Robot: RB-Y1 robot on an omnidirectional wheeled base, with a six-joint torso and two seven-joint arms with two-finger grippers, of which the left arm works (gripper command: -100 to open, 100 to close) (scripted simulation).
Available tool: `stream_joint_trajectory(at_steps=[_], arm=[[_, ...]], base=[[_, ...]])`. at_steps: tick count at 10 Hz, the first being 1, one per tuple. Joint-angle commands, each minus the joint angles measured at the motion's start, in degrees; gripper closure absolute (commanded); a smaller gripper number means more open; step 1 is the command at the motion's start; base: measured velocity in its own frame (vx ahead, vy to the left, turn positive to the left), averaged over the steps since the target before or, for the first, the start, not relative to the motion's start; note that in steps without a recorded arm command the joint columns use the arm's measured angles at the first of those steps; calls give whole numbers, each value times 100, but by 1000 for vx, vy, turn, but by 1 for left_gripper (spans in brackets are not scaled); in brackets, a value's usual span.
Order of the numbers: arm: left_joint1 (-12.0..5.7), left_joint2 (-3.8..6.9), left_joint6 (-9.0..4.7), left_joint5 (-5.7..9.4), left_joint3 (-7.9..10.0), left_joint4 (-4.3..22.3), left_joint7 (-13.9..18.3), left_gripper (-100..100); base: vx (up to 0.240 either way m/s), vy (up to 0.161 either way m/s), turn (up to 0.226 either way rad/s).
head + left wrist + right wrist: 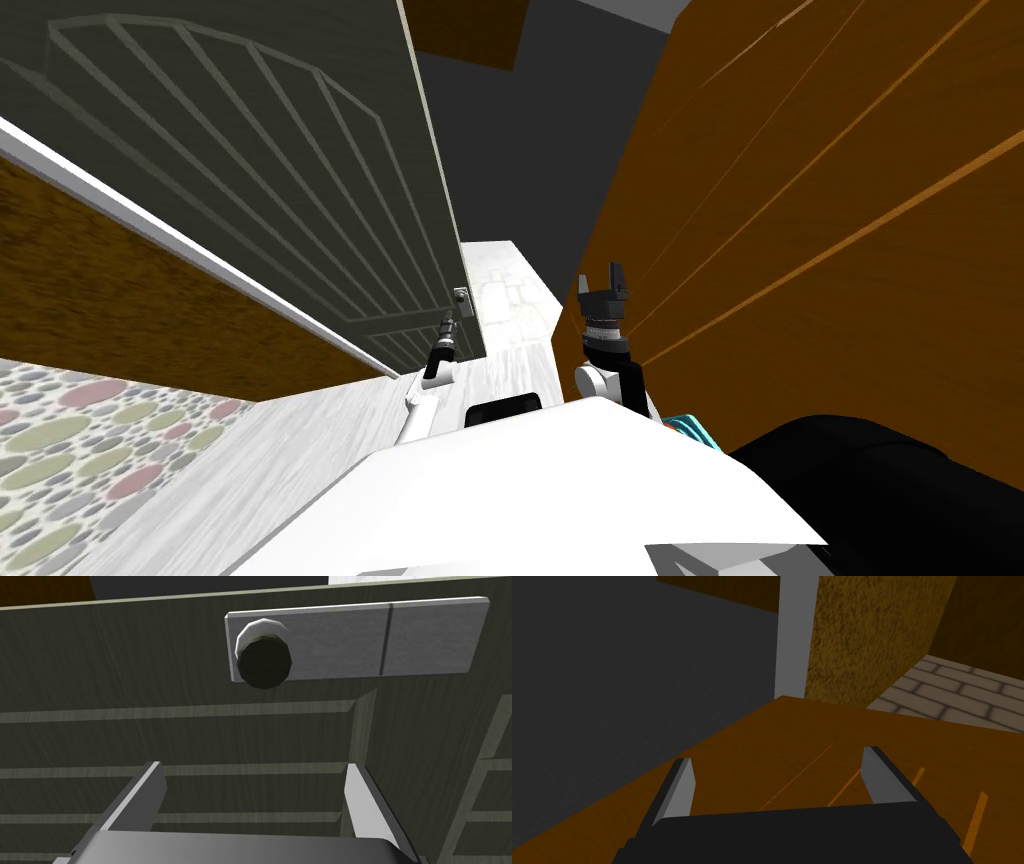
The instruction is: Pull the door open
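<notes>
Left gripper (252,766) fingers wide; door knob (264,666) beyond them, apart. Right gripper (777,754) fingers wide.

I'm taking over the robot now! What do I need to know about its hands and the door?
Left gripper: open, holding nothing, facing the dark panelled door, just short of the round knob.
Right gripper: open, holding nothing, beside the brown wood-grained door.
The knob sits on a grey plate near the door's edge.
Done: left arm is at the door.
Left: close on the knob, then pull.
</notes>
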Motion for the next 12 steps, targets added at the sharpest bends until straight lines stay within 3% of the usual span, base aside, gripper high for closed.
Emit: stream_joint_trajectory(at_steps=[1, 3, 6, 7, 12], arm=[[2, 147, -12, 24, 156, 128, -23, -100], [4, 280, -6, 65, 372, 213, -46, -100], [-2, 368, -15, 130, 678, 279, -79, -100], [-2, 368, -15, 130, 678, 279, -79, -100], [-31, 322, -73, 263, 1222, 246, -145, -100]], base=[[-23, 106, -303], [-74, 108, -249], [-9, 31, -227], [29, -7, -43], [147, -9, -165]])
